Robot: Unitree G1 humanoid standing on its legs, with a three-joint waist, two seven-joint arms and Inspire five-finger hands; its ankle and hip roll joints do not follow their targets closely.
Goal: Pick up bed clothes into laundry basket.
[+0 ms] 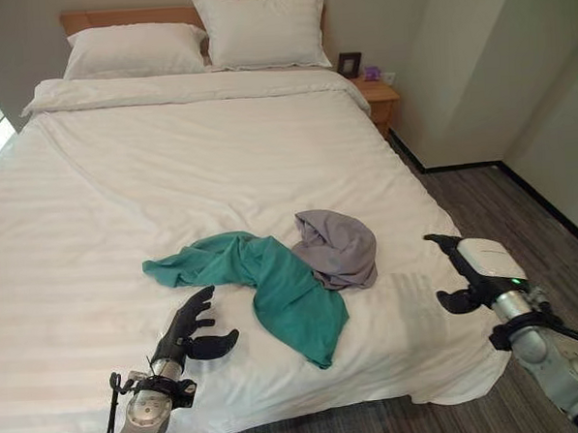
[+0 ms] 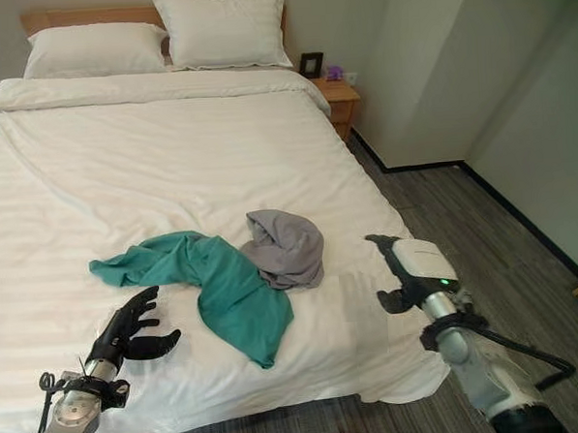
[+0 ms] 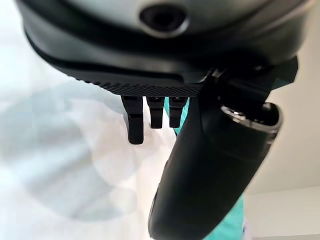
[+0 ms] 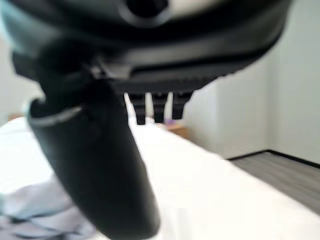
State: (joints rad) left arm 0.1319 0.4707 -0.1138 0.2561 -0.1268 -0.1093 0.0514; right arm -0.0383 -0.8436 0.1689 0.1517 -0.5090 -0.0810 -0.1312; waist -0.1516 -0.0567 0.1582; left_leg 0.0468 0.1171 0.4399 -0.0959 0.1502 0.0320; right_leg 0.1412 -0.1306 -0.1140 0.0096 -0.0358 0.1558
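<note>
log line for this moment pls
left hand open, over bed near teal cloth | right hand open, moving | grey cloth untouched

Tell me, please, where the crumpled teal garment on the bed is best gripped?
Probably the crumpled teal garment at its raised folds nearest the left hand, coming from the robot's left. That hand hangs open beside it, and bunched cloth gives its fingers something to pinch.

A teal garment point(image 1: 273, 285) is lying beside a pale grey-lilac one point(image 1: 341, 247) on a white bed point(image 1: 151, 175) showing faint woven stripes. Two white pillows point(image 1: 260, 29) are leaning against a light wooden headboard point(image 1: 128, 17). The floor point(image 1: 502, 215) is showing grey.
</note>
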